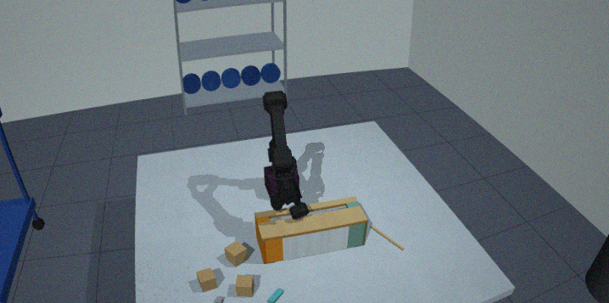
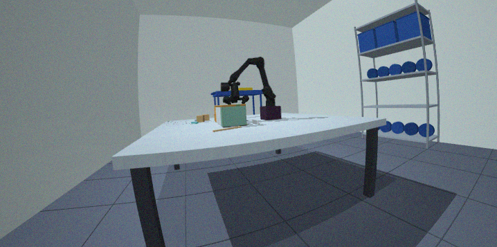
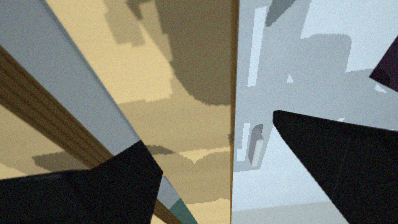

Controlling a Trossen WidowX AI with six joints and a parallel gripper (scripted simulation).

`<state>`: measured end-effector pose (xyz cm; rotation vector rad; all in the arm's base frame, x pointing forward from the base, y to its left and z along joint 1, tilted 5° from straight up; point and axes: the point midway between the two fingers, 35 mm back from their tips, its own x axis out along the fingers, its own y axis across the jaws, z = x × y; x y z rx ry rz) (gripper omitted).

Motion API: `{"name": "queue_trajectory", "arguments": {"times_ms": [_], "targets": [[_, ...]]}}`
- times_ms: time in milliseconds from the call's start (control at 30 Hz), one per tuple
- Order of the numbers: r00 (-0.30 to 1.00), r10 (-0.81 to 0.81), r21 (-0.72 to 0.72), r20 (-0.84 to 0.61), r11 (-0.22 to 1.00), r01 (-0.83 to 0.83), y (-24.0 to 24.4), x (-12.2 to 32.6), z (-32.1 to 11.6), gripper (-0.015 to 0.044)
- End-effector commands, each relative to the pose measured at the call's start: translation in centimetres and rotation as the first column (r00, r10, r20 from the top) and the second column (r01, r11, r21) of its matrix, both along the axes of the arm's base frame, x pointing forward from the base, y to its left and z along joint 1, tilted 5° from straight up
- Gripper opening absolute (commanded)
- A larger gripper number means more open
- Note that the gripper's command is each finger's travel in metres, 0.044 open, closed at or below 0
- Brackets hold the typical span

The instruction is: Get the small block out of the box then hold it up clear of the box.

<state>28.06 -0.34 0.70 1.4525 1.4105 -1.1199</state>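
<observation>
The box has a wooden top with a long slot, an orange left end, a green right end and a clear front. My gripper is open and empty, low over the back part of the box top, left of the middle. In the wrist view the gripper straddles the back wooden rail. One finger is at the grey slot, and the other is over the table behind the box. I cannot see the small block in any view. In the exterior view the gripper hangs just above the box.
A thin wooden stick lies by the green end. Three tan cubes and a small teal piece lie in front of the orange end. The arm's purple base stands behind the box.
</observation>
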Motion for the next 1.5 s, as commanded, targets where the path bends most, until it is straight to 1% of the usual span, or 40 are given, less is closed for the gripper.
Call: {"name": "queue_trajectory", "arguments": {"times_ms": [0, 1467], "targets": [[1.000, 0.002, 0.005, 0.003, 1.000, -0.002, 1.1, 0.0, -0.1, 0.0400], [1.000, 0.002, 0.014, 0.004, 1.000, -0.002, 11.7, 0.5, -0.4, 0.0400]]}}
